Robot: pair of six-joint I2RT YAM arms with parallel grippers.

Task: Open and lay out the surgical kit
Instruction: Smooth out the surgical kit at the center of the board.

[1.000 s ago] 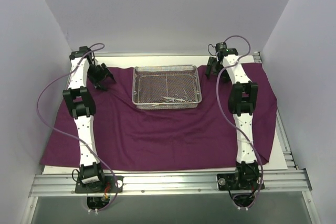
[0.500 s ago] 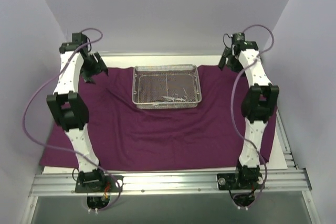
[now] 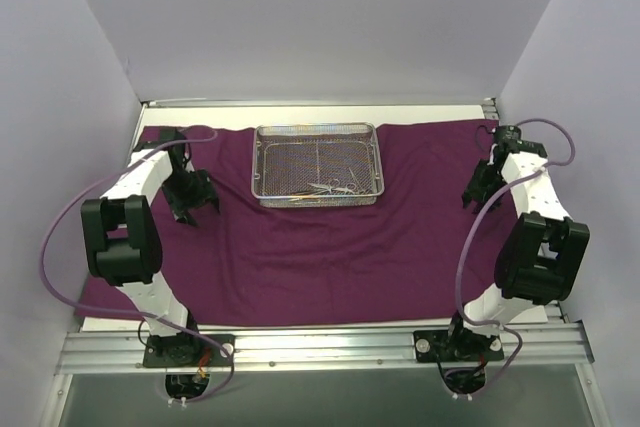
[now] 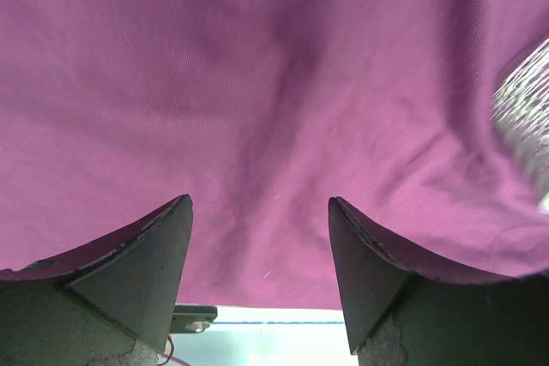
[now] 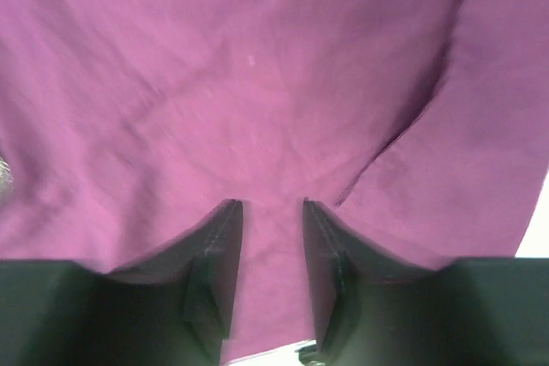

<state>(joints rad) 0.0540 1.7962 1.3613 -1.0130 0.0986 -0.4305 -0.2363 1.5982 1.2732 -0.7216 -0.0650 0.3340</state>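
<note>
Beneath tray, purple cloth spread flat, left jaws wide, right jaws narrow, empty

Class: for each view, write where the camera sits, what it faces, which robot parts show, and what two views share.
Top external: high behind the robot, looking down at purple cloth and wire tray; left arm, right arm show.
Left wrist: on left arm, facing cloth; left end effector shows.
Right wrist: on right arm, facing cloth; right end effector shows.
Shared: cloth throughout; tray in top and left wrist.
</note>
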